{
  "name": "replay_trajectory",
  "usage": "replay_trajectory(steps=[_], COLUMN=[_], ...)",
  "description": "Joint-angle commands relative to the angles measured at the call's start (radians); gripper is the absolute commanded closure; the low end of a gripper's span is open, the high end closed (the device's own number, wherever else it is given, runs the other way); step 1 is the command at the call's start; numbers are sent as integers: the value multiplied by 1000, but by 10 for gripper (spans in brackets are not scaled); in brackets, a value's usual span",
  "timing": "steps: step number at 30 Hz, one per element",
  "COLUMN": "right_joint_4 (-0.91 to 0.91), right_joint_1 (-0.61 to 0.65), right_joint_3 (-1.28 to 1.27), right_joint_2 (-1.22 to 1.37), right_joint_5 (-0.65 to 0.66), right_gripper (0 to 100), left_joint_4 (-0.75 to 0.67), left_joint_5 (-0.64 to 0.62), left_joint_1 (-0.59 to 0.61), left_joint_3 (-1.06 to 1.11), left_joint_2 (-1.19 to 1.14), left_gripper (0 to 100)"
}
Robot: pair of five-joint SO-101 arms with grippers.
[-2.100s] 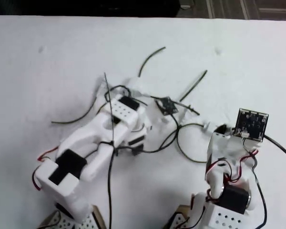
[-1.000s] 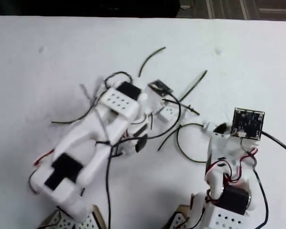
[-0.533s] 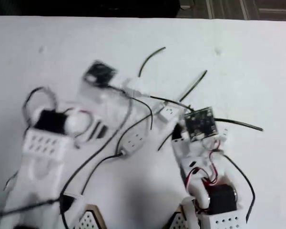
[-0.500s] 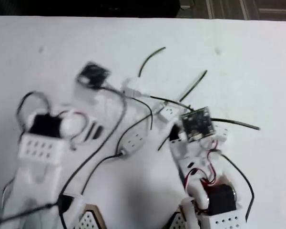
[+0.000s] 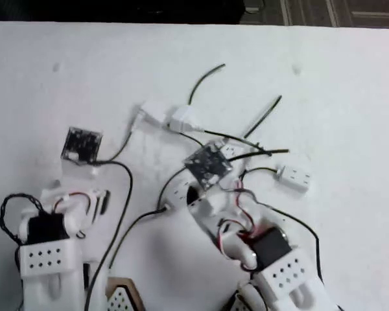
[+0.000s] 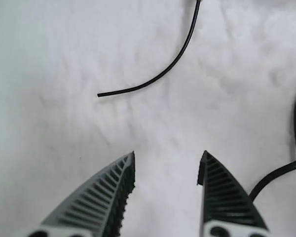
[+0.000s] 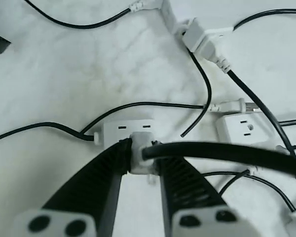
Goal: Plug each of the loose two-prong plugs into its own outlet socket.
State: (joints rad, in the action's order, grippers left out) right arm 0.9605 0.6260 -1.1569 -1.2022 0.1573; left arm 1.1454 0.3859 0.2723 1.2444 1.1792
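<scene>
In the high view, the left arm [image 5: 44,249] is seen at the near left of the white table [image 5: 350,91]. The right arm [image 5: 262,249] is seen over the central cord tangle. Since two seconds ago the left arm has been drawn back from that tangle and the right arm swung in. A free outlet socket [image 5: 294,176] lies just beside the right arm.

In the left wrist view, the left gripper [image 6: 167,163] is spread wide over bare table, near a black cord end [image 6: 138,88].

In the right wrist view, the right gripper [image 7: 142,148] is clenched on a white plug [image 7: 139,157]. The plug is pinched between both fingers, right against a white outlet block [image 7: 123,129].
</scene>
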Motion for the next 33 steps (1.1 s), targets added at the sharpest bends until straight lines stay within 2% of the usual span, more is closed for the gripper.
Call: replay_trajectory(steps=[1, 5, 18, 26, 33], right_joint_4=[-33, -79, -259, -344, -386], right_joint_1=[33, 31, 27, -33, -38], right_joint_3=[91, 120, 115, 115, 115], right_joint_2=[94, 217, 498, 565, 625], right_joint_5=[-9, -9, -11, -9, -8], right_gripper=[981, 981, 981, 981, 981], left_joint_4=[-57, -104, -112, -112, -112], left_joint_5=[48, 49, 77, 78, 78], left_joint_1=[33, 50, 47, 48, 48], left_joint_3=[66, 130, 161, 167, 169], left_joint_2=[54, 79, 82, 82, 82], left_gripper=[788, 788, 788, 788, 788])
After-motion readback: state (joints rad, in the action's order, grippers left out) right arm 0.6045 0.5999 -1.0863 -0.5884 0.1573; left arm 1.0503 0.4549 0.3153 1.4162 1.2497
